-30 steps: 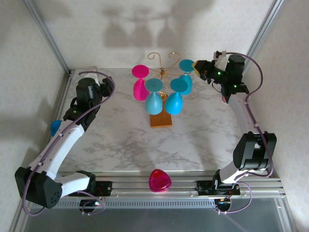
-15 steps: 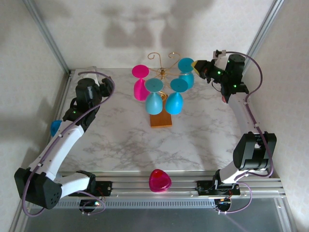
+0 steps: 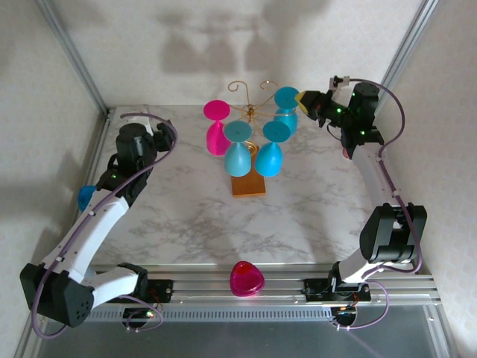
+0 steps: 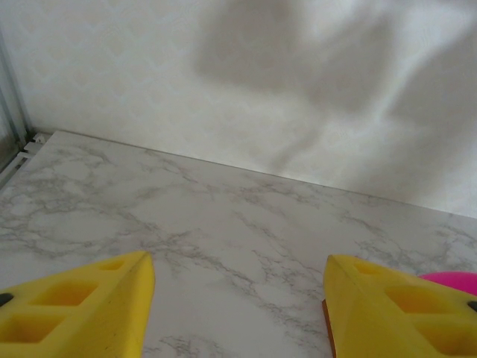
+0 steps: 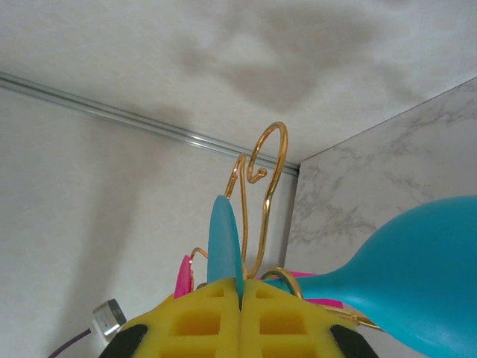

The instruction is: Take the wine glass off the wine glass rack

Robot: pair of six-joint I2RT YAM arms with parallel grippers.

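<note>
Right pincer [image 3: 304,99], much the nearer, clamped shut on the thin foot of a blue wine glass [image 3: 288,121] hanging bowl-down from the gold rack's [image 3: 248,112] rear-right arm; left pincer [image 4: 238,276] hangs half open and empty above the tabletop [image 3: 313,216], well apart.

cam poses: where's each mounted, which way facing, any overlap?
Top external: above, behind the bases, looking down on the table; both arms, wine glass rack.
Left wrist: on left arm, facing low across marble to back wall; left tool open.
Right wrist: looks along the right tool, shut on the blue wine glass foot.
Shared: top and right wrist both show rack, that glass.
</note>
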